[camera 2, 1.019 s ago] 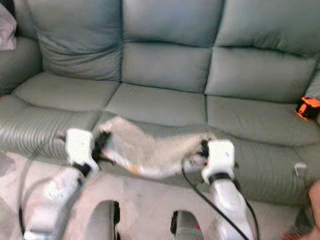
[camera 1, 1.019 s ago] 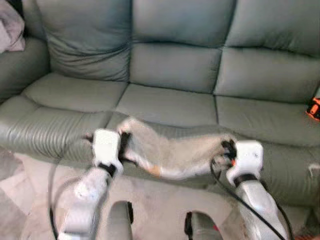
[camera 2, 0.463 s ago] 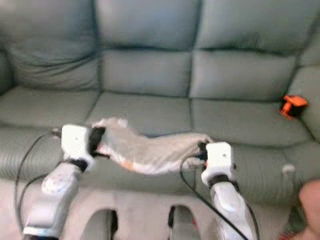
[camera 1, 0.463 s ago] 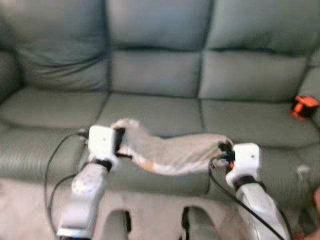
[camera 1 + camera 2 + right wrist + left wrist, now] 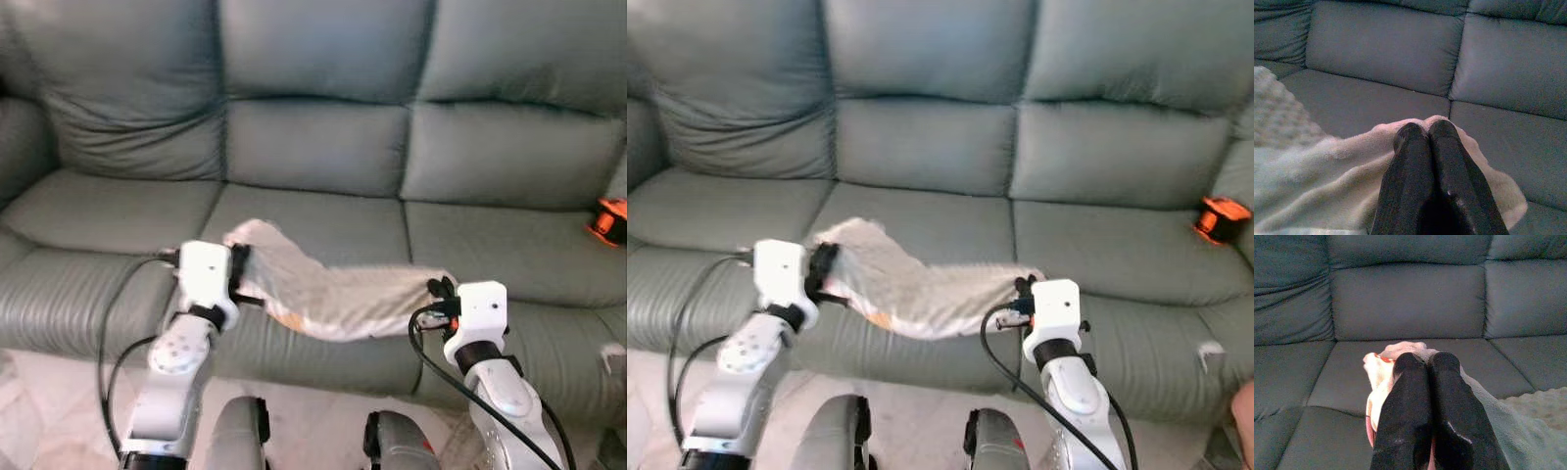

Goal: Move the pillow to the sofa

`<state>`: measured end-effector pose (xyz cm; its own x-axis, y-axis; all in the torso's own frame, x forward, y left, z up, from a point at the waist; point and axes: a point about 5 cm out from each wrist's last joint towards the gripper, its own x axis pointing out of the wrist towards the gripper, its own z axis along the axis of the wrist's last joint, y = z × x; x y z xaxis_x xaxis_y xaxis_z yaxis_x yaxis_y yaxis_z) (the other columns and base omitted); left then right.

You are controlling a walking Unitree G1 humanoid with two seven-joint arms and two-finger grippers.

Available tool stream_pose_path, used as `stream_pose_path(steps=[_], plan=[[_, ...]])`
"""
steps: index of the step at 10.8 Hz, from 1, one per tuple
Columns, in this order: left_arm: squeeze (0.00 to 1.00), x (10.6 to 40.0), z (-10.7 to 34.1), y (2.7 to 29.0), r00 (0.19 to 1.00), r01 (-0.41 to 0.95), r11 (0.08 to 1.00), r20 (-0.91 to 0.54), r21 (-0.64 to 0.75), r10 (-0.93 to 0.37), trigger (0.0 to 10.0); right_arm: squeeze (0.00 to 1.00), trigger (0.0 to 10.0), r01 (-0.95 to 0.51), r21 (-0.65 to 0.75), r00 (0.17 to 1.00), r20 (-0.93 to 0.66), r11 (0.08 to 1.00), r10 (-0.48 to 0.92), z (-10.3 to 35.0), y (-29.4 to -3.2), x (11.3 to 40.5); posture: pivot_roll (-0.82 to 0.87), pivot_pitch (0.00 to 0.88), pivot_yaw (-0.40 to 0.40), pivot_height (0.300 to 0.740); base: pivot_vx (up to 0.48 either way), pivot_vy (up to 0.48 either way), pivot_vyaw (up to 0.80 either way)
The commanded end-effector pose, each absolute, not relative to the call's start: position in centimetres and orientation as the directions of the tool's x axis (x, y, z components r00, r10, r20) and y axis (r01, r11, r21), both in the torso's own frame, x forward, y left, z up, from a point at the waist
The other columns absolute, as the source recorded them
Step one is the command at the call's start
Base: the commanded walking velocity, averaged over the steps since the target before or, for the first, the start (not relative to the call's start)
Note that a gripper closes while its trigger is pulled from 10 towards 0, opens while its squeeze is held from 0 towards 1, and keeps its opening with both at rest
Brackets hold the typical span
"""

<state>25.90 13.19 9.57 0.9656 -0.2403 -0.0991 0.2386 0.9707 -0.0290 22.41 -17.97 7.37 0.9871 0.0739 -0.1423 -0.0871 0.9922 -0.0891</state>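
Observation:
A limp cream pillow (image 5: 333,294) with an orange patch hangs stretched between my two grippers, over the front edge of the middle seat of a grey-green leather sofa (image 5: 313,147). My left gripper (image 5: 237,279) is shut on the pillow's left end, which bunches up above it. At the pillow's right end, my right gripper (image 5: 438,294) is also shut on the fabric. In the left wrist view the black fingers (image 5: 1422,396) pinch the cream cloth (image 5: 1378,377); the right wrist view shows the fingers (image 5: 1425,166) pressed together on the pillow (image 5: 1312,181).
An orange object (image 5: 607,220) lies at the right end of the sofa seat. Pale tiled floor (image 5: 59,411) runs in front of the sofa. The left and middle seat cushions behind the pillow are bare.
The camera has shifted and steadied, bringing the sofa nearer and more centred. The pillow stays held at both ends and now hangs over the seat's front edge.

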Motion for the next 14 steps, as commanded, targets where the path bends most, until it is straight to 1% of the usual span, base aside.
stream_pose_path(steps=[1,4,7,9,13,14], plan=[[0.0,26.2,10.1,13.3,0.967,0.241,0.97,-0.076,-0.025,-0.242,10.0,0.0,10.0,-0.081,-0.083,0.989,-0.129,0.993,0.07,7.6,-17.9,22.5,0.0,0.0,0.007,0.647,0.0,0.48,0.0],[0.0,26.0,10.0,13.1,0.967,0.243,0.97,-0.078,-0.02,-0.244,10.0,0.0,10.0,-0.086,-0.08,0.989,-0.129,0.993,0.076,7.6,-17.7,22.4,0.0,0.0,0.007,0.647,0.0,0.47,0.0],[0.0,25.8,10.1,12.6,0.964,0.254,0.967,-0.078,-0.032,-0.255,10.0,0.0,10.0,-0.085,-0.081,0.99,-0.124,0.993,0.074,7.6,-17.9,22.4,-0.01,0.0,0.008,0.647,0.0,0.306,0.0],[0.0,25.5,9.9,12.1,0.959,0.27,0.962,-0.079,-0.034,-0.272,10.0,0.0,10.0,-0.064,-0.103,0.991,-0.12,0.993,0.052,7.7,-18.2,22.3,-0.01,0.0,0.005,0.647,0.0,0.0,0.0],[0.0,25.4,9.9,12.0,0.955,0.283,0.958,-0.077,-0.041,-0.286,10.0,0.0,10.0,-0.038,-0.104,0.992,-0.12,0.994,0.025,7.6,-18.5,22.4,-0.01,0.0,0.005,0.647,0.0,0.0,0.0],[0.0,25.5,9.8,11.9,0.953,0.289,0.956,-0.079,-0.044,-0.292,10.0,0.0,10.0,-0.033,-0.113,0.993,-0.117,0.993,0.02,7.6,-18.6,22.4,-0.01,0.0,0.01,0.647,0.0,0.0,-0.8]])
